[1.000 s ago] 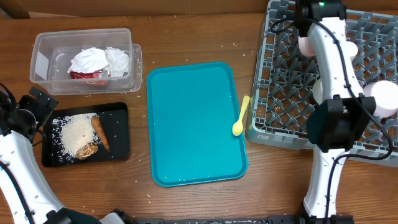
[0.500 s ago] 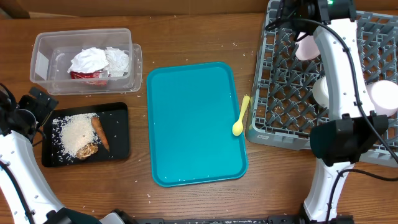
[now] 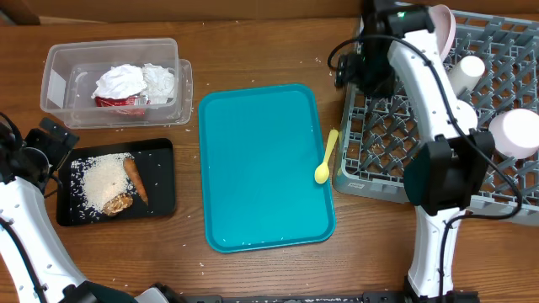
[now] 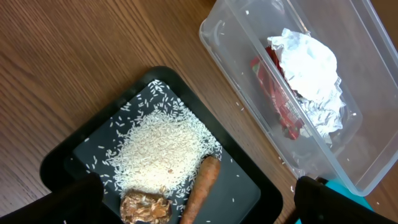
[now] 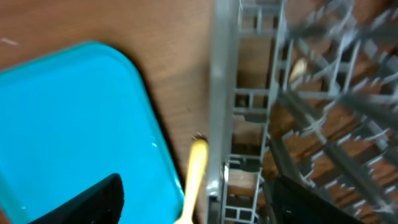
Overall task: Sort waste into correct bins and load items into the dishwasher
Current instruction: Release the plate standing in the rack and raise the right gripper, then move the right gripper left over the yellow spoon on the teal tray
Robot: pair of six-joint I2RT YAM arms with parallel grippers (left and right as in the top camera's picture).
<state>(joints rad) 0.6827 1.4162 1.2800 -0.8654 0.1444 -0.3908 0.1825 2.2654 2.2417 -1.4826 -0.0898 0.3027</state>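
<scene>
The yellow spoon (image 3: 326,158) (image 5: 193,177) lies with its bowl on the teal tray's right edge and its handle towards the grey dish rack (image 3: 379,126) (image 5: 292,118). My right gripper (image 3: 347,71) (image 5: 199,208) hangs open over the rack's left rim, above the spoon's handle, holding nothing. A pinkish plate (image 3: 444,23) stands on edge at the rack's back, with white dishes (image 3: 514,130) beside it. My left gripper (image 3: 46,139) (image 4: 193,210) is open above the black tray (image 3: 160,181) (image 4: 249,180), which holds rice (image 4: 161,149), a carrot piece (image 4: 202,186) and a brown chunk (image 4: 146,208). The clear tub (image 3: 59,63) (image 4: 354,155) holds napkins (image 4: 308,62) and a red wrapper (image 4: 280,102).
The teal tray (image 3: 261,168) (image 5: 74,118) lies bare in the middle of the wooden table, apart from the spoon's bowl on its right edge and a few rice grains near its front edge. Loose rice grains are scattered on the wood around the tub and the black tray.
My right gripper has opened and swung from the rack's back to its left rim. The pinkish plate now stands free at the rack's back. The left arm has not moved.
</scene>
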